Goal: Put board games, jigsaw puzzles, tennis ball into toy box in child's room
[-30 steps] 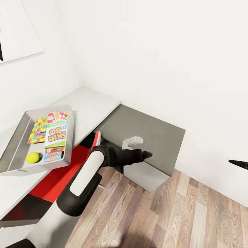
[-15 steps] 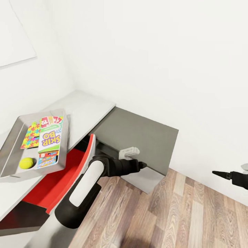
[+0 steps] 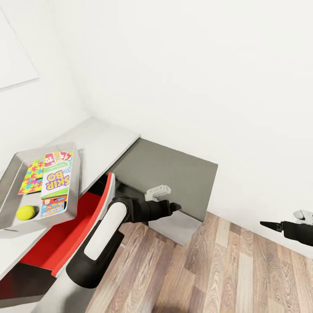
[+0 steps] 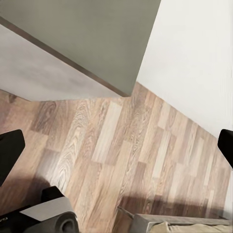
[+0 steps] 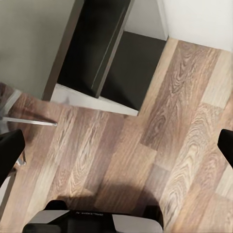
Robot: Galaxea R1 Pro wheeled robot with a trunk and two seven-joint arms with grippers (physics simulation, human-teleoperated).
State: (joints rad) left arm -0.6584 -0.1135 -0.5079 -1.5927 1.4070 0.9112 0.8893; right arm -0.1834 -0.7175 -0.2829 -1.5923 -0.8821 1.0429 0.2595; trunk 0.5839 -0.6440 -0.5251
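Note:
The grey toy box stands on the pale grey part of the table at the left of the head view. Inside lie a jigsaw puzzle, a yellow tennis ball and a SKIP BO board game resting on other printed boxes. My left gripper hangs by the front of the dark grey tabletop, away from the box. In the left wrist view its fingers stand wide apart over bare floor. My right gripper is over the floor at the right, open and empty.
A red seat-like surface sits under the table beside my left arm. White walls close the corner behind the table. Wood-plank floor spreads to the right. A beige bed corner in a grey frame shows in the left wrist view.
The whole head picture has shifted, so the camera moved: table and toy box now sit further left. My right arm reaches further into the picture. The box's contents lie as before.

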